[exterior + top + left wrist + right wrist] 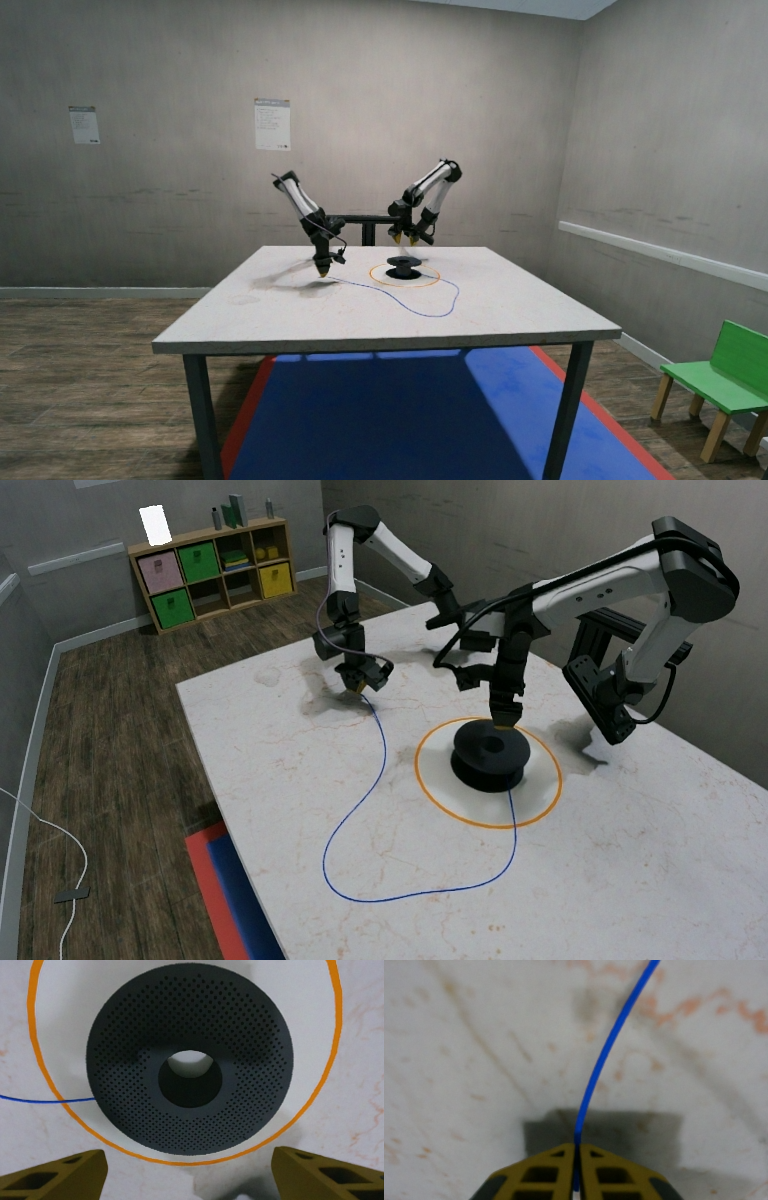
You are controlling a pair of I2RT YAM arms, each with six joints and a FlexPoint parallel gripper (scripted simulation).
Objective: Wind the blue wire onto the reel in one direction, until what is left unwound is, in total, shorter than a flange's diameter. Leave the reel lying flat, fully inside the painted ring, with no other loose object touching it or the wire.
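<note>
The black reel (pixel 475 757) (pixel 404 262) (pixel 190 1132) lies flat inside the orange painted ring (pixel 416 761) (pixel 369 275) (pixel 190 1163). The blue wire (pixel 368 901) (pixel 436 316) (pixel 45 1102) (pixel 602 1057) leaves the reel between its flanges, crosses the ring and makes a wide loop over the table. My right gripper (pixel 360 691) (pixel 322 275) (pixel 576 1152) is shut on the wire near its free end, low over the table. My left gripper (pixel 405 238) (pixel 189 1157) is open and empty, above the reel on the arms' side. The windings are hidden under the upper flange.
The white marbled table (pixel 651 876) (pixel 254 316) carries the reel and wire. The loop's far bend lies toward the table's edge away from the arms. The black arm stand (pixel 368 233) is behind the reel. My left forearm reaches close beside the ring.
</note>
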